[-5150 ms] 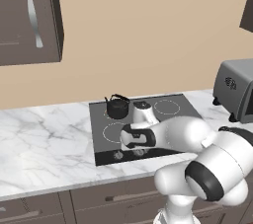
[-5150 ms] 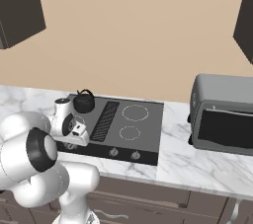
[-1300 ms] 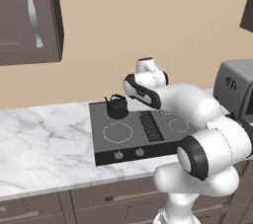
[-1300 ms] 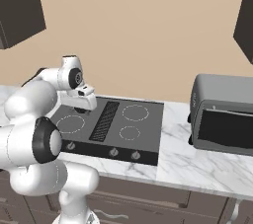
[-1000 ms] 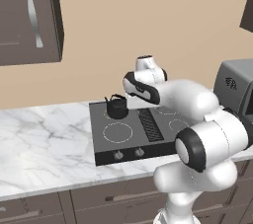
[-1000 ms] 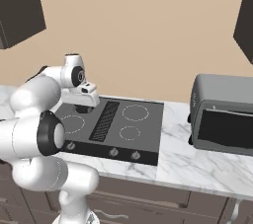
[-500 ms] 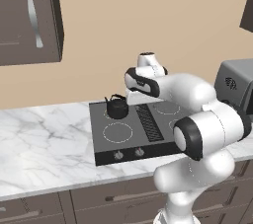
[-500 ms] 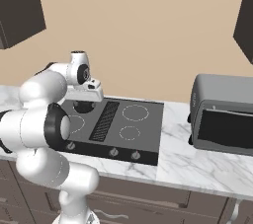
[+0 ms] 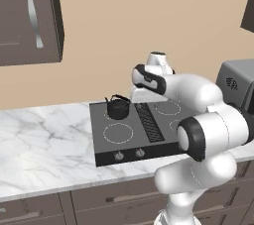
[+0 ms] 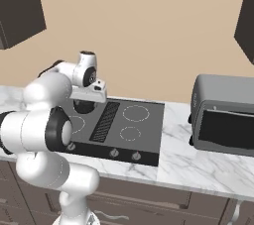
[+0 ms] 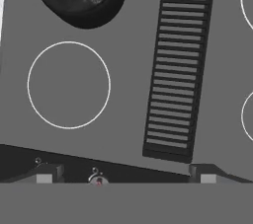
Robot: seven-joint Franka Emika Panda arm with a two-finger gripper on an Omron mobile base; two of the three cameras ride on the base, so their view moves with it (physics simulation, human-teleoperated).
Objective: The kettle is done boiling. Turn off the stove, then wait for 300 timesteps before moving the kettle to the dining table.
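A white marble table [image 9: 44, 140] runs along a tan wall, with grey-brown drawers below and dark cupboards [image 9: 27, 16] hung above. Set into it is the stove [image 9: 114, 142], a flat dark cooktop with white ring burners, a ribbed vent strip [image 11: 175, 65] down its middle and knobs [image 10: 114, 153] along its front edge. A grey toaster oven [image 10: 223, 117] stands on the table to the right of the stove, well apart from it.

The kettle [image 9: 118, 108], small, round and black with a thin arched handle, sits on the rear left burner. In the hand view it lies at the top left, beyond the bare front left ring [image 11: 68, 85].

The white arm rises in front of the table and bends up and over the stove, its wrist high above the cooktop and the hand turned down toward the surface. The claw [image 9: 139, 91] hangs over the stove just to the right of the kettle, above it and apart from it. In the hand view its two fingertips [image 11: 43, 174] stand wide apart at the bottom, spread over the front of the cooktop. The claw holds nothing and touches nothing.
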